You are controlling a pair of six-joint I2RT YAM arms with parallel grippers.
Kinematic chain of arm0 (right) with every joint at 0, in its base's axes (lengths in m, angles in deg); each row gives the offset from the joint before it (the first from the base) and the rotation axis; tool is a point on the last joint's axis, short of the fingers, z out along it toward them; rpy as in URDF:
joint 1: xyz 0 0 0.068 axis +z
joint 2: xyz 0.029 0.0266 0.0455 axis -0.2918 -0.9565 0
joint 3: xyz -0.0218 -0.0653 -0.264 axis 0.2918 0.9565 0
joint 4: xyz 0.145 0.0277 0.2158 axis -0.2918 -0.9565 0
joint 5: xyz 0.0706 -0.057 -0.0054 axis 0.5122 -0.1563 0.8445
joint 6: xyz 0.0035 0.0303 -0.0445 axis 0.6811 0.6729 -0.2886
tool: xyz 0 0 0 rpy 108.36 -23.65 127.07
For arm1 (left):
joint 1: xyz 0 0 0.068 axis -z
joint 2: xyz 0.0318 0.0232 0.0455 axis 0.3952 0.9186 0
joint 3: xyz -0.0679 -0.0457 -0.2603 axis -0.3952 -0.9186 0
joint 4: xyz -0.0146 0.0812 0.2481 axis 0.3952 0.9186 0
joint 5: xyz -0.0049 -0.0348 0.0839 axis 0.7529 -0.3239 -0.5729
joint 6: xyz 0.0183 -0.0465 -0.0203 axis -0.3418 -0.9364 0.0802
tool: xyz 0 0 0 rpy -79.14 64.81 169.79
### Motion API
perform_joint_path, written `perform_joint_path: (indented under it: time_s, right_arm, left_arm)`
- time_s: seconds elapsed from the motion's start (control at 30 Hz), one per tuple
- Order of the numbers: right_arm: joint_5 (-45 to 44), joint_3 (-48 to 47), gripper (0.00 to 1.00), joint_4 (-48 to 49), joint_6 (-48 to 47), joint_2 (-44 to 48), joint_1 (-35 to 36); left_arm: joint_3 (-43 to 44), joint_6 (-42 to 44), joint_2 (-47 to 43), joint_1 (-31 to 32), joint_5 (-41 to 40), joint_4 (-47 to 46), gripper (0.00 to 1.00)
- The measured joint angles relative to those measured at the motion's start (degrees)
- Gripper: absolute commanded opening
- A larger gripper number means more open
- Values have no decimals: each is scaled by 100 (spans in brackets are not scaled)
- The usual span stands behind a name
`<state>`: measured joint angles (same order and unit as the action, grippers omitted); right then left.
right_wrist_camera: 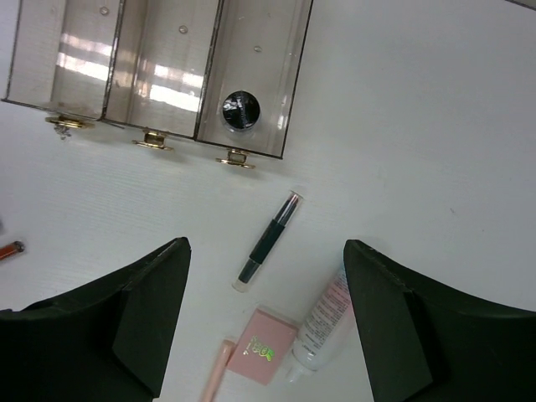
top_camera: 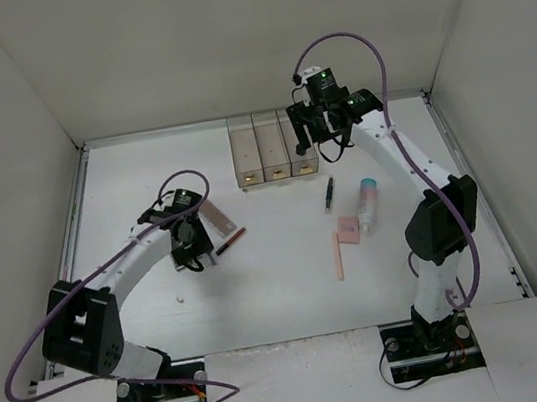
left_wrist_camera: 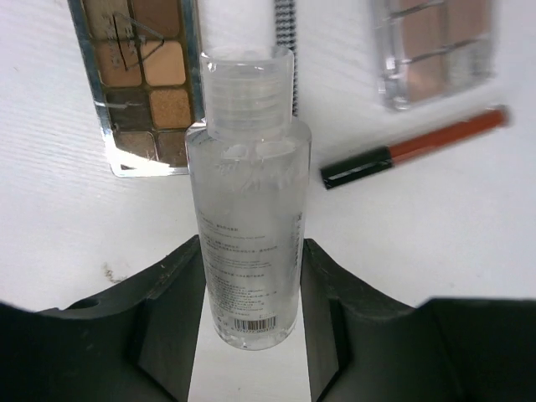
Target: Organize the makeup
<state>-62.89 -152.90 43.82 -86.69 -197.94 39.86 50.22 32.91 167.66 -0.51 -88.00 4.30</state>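
Left gripper (left_wrist_camera: 251,314): closed by its black fingers (left_wrist_camera: 167,301) on the lower body of a clear round plastic bottle (left_wrist_camera: 249,209).
Right gripper (right_wrist_camera: 266,247): spread wide with nothing grasped, held over the table near a clear three-compartment acrylic box (right_wrist_camera: 159,67).
Surface: a white matt table top (top_camera: 293,298) is enclosed by white panel walls (top_camera: 3,180).
Bottle axis: set along the fingers; the ribbed clear cap is pointed away from the wrist, the barcoded base towards it.
Beyond the bottle: a brown-toned rectangular eyeshadow palette (left_wrist_camera: 146,84) with a mirrored rim, a second, paler palette (left_wrist_camera: 431,50) in a clear case, and a red pencil (left_wrist_camera: 414,146) with a glossy black cap, laid at a slant.
Box: a black-capped vial (right_wrist_camera: 240,109) is seen in the end compartment at the right of the right wrist view.
Under the right gripper: a slim black pencil (right_wrist_camera: 270,241) is laid diagonally; a pink square pad (right_wrist_camera: 262,356), a pink stick (right_wrist_camera: 216,377) and a white-blue bottle (top_camera: 367,204) are grouped near it.
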Motion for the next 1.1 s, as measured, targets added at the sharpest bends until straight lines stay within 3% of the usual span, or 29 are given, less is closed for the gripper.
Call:
perform_joint_path:
  time_s: [0.23, 0.53, 0.73, 1.1]
  right_arm:
    - [597, 63, 71, 4, 221, 439, 2]
    - [2557, 96, 63, 4, 610, 957, -114]
    - [3840, 96, 62, 72, 872, 1174, -66]
    - [4861, 557, 65, 455, 1064, 1346, 269]
  left_arm:
    - [382, 636, -1154, 234, -284, -59, 0]
    - [-267, 2411, -1930, 608, 667, -1797, 0]
    - [-212, 3405, -2044, 905, 1204, -2651, 0]
    - [461, 4022, -1821, 1244, 1926, -3235, 0]
